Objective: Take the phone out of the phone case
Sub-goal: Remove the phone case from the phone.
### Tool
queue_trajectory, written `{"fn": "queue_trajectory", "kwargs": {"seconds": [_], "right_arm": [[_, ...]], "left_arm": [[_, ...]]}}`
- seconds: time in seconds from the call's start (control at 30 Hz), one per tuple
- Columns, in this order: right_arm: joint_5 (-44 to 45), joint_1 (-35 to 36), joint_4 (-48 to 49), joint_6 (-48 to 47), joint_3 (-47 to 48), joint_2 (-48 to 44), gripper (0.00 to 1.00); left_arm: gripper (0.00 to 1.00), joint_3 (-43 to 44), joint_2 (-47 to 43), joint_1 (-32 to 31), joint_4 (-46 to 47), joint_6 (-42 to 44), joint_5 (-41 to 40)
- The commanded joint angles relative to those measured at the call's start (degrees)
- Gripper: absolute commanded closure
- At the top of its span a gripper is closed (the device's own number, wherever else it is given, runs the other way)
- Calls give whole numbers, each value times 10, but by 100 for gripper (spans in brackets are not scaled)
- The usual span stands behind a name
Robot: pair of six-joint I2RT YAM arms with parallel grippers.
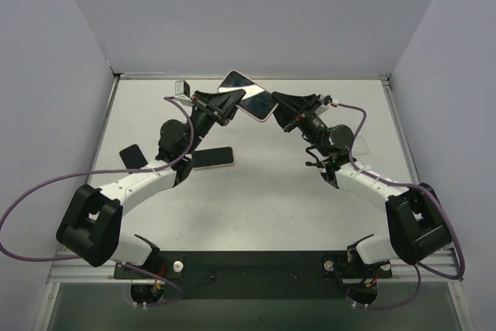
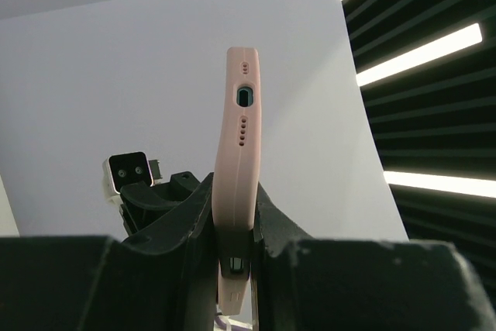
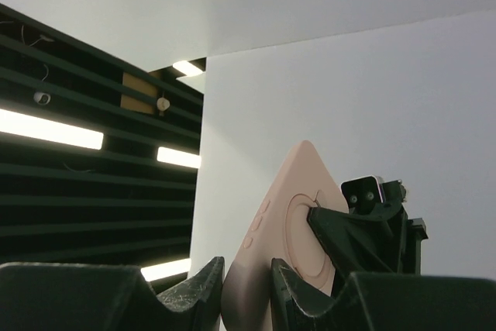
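Step in hand: two-handed hold, separation not yet done. The pink phone case is up off the worktop, far centre, with the phone seated in it, dark screen showing from above.

My left gripper is clenched on the case's left end. The left wrist view shows the fingers pinching its thin edge below the charging port. My right gripper is clamped on the right corner, with the case back's ring beyond the fingers in the right wrist view.

Next, as I judge it: one gripper anchors the case lip, the other peels or pushes a corner so the phone pops free. Grip must stay firm; a dropped phone is the risk.

Two flat phone-like slabs lie on the middle left of the worktop.
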Motion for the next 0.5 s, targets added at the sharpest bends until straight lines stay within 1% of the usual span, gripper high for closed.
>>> {"fn": "queue_trajectory", "kwargs": {"seconds": [0.0,0.27,0.47], "right_arm": [[104,-34,152,92,4,1,100],[174,-30,152,107,3,-17,100],[199,-16,152,114,67,4,100]], "left_arm": [[100,95,-38,-27,369,-47,187],[100,144,-29,-28,368,-41,192],[100,175,-24,-31,369,-35,187]]}}
